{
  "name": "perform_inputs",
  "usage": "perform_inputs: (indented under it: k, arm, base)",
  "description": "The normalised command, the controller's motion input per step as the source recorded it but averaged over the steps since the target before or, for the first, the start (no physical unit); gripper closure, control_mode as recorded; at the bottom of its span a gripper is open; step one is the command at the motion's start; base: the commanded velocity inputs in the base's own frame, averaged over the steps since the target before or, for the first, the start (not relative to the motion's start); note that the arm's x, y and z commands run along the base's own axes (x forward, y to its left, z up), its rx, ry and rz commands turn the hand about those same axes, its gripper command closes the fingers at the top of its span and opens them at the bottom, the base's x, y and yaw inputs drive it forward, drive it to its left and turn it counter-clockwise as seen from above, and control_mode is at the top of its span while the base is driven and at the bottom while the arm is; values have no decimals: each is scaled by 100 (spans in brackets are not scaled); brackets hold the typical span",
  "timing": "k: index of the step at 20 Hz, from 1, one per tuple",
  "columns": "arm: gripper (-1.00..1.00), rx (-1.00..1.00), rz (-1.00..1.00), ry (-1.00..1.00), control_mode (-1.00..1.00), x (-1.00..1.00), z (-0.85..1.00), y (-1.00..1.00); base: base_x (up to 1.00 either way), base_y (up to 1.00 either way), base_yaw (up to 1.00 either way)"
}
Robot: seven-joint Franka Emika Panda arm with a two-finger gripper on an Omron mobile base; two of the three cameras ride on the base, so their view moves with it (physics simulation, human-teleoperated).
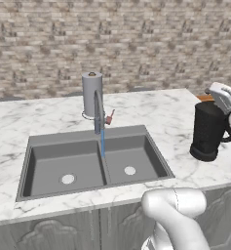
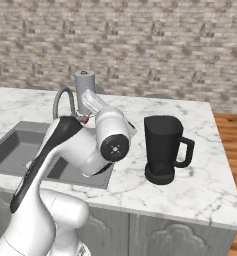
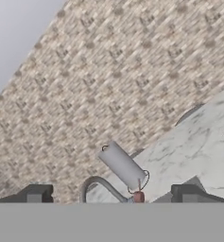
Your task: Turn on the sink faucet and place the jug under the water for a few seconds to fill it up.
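The water (image 1: 103, 144) runs in a thin blue stream from the sink faucet (image 1: 97, 113) down toward the divider of the sink (image 1: 39, 146), so the tap looks on and the filling step is what remains. The jug (image 2: 162, 149) stands upright on the marble desk (image 2: 200, 185), well to the right of the sink and apart from it, with its loop handle turned away from the basins. The gripper (image 3: 112, 194) has its two dark tips spread wide with nothing between them; in the hand view it points at the brick wall, with the faucet's arch, its reddish lever (image 3: 139, 197) and the grey paper-towel roll (image 3: 123, 166) just ahead. The jug looks rigid and hard-walled, probably light while empty but noticeably heavier once filled, and its smooth tapered body could slip in a pinch grip. I judge the handle the safest hold, or the wall at the rim, keeping it upright so it does not tilt or spill.
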Motion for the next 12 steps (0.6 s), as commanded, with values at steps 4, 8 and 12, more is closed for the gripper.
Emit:
perform_inputs:
  k: [4,8,12]
  arm:
    - [-100,4,0,-5,-100,-100,0,-100]
    - [-100,2,0,-6,-100,-100,-2,-100]
    - [-100,0,4,-7,-100,-97,-9,-100]
  base:
    - [0,0,0]
    - [0,0,0]
    - [0,0,0]
